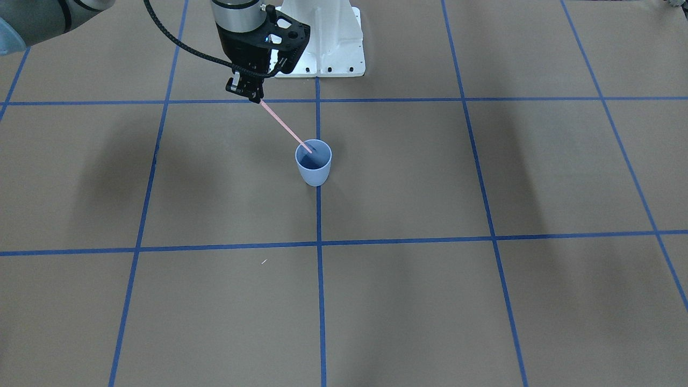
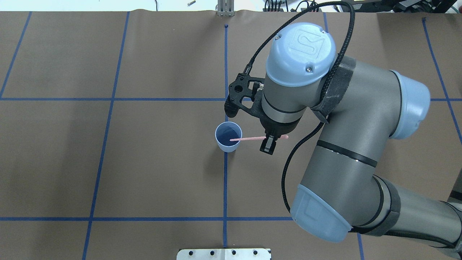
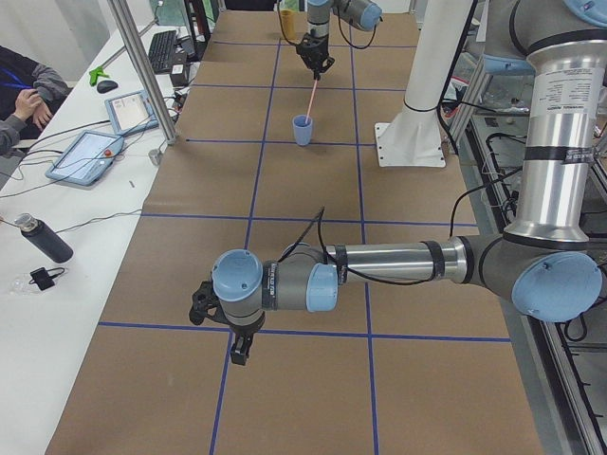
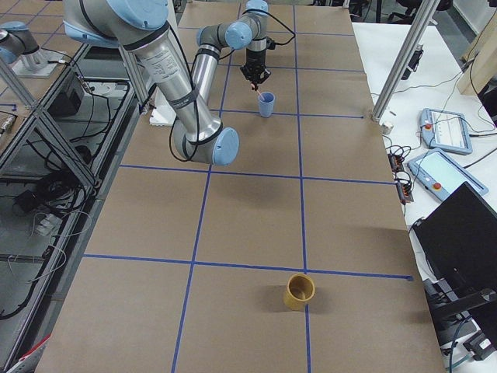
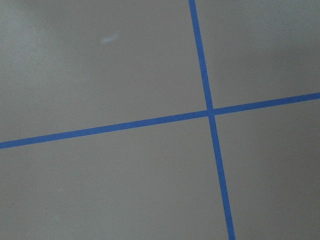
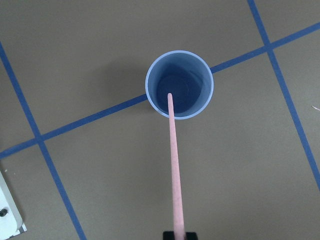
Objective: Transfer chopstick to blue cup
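Note:
The pale blue cup (image 1: pixel 314 174) stands upright on a blue tape line near the table's middle. My right gripper (image 1: pixel 253 97) is shut on the upper end of the pink chopstick (image 1: pixel 285 126) and holds it tilted, above and beside the cup. The stick's lower tip lies within the cup's mouth. The right wrist view shows the chopstick (image 6: pixel 173 160) running from the gripper (image 6: pixel 179 235) down into the cup (image 6: pixel 196 82). From overhead, the gripper (image 2: pixel 269 139), chopstick (image 2: pixel 249 138) and cup (image 2: pixel 228 148) line up. My left gripper (image 3: pixel 239 351) hangs low over bare table far from the cup; I cannot tell whether it is open or shut.
A yellow-brown cup (image 4: pixel 299 291) stands alone toward the table's right end. The robot's white base plate (image 1: pixel 328 54) sits behind the blue cup. A side table with tablets (image 3: pixel 85 156) and a black bottle (image 3: pixel 43 239) runs along the far edge. The left wrist view shows only taped table.

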You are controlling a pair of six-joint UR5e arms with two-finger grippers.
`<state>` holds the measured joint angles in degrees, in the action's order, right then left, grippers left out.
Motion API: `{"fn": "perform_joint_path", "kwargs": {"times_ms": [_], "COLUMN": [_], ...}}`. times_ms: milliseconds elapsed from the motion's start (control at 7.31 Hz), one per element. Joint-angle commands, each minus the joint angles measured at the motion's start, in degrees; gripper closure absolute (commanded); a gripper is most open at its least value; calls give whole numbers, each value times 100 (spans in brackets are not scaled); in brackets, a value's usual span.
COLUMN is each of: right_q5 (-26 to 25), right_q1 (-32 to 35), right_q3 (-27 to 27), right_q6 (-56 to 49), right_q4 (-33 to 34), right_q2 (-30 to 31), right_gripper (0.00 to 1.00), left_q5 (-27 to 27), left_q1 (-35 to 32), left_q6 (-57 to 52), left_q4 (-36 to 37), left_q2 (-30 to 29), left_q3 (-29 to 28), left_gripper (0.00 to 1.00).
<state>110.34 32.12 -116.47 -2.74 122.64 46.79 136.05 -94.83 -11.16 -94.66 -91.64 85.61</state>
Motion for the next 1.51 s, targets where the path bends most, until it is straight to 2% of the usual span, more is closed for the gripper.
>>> {"fn": "perform_joint_path", "kwargs": {"times_ms": [0, 137, 274, 547, 684, 1095, 1232, 1368], "right_q5": [-48, -48, -48, -39, -39, -39, -21, 40], "right_q1": [-82, -83, -83, -74, -74, 4, 162, 442], "right_q3": [254, 387, 397, 415, 406, 388, 414, 510], "right_q6": [1, 1, 1, -8, 10, 27, 671, 1356], "right_q4": [-12, -12, -12, -29, -21, -47, -82, -465], "right_q2": [-161, -284, -276, -294, -294, -311, -276, -137], "right_gripper": [100, 100, 95, 10, 1, 1, 1, 1], "left_q5": [0, 0, 0, 0, 0, 0, 0, 0], "left_q1": [0, 0, 0, 0, 0, 0, 0, 0], "left_q6": [0, 0, 0, 0, 0, 0, 9, 9], "left_q4": [0, 0, 0, 0, -26, -97, -97, -105], "left_q2": [6, 6, 6, 6, 6, 6, 6, -3], "left_q3": [0, 0, 0, -9, -52, -88, -88, -71], "left_gripper": [1, 1, 1, 1, 1, 1, 1, 1]}}
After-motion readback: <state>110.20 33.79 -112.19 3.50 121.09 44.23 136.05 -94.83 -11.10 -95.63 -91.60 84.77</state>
